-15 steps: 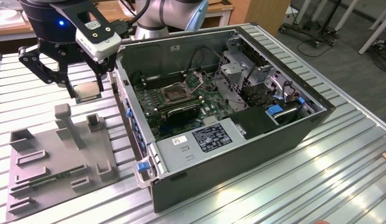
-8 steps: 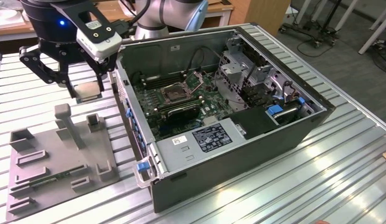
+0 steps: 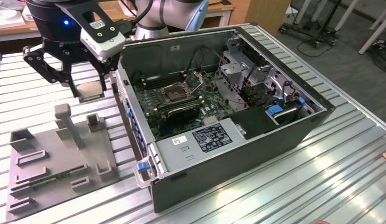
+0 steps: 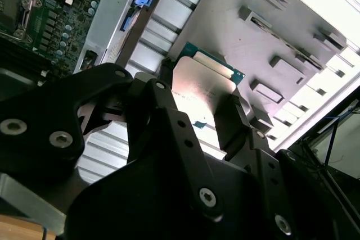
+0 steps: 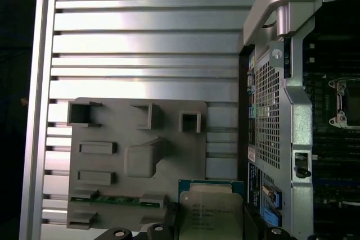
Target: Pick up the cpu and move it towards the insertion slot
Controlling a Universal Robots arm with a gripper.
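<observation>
My gripper (image 3: 91, 92) hangs above the slatted table, at the exterior view's left of the open computer case, and is shut on the cpu (image 3: 90, 88). In both wrist views the cpu (image 4: 203, 81) (image 5: 211, 209) is a flat silvery square with a green edge, clamped between the two black fingers (image 4: 163, 102). It is lifted off the grey tray (image 3: 56, 158). The insertion slot (image 3: 177, 93) is a metal-framed square socket with a dark centre on the green motherboard inside the case. The slot (image 5: 347, 102) lies beyond the case wall from the cpu.
The grey plastic tray (image 5: 135, 155) carries upright holders and a long green memory stick (image 5: 112, 199). The case's side wall (image 3: 127, 109) stands between gripper and motherboard. Cables, a drive cage (image 3: 242, 70) and a power supply (image 3: 205, 140) crowd the case.
</observation>
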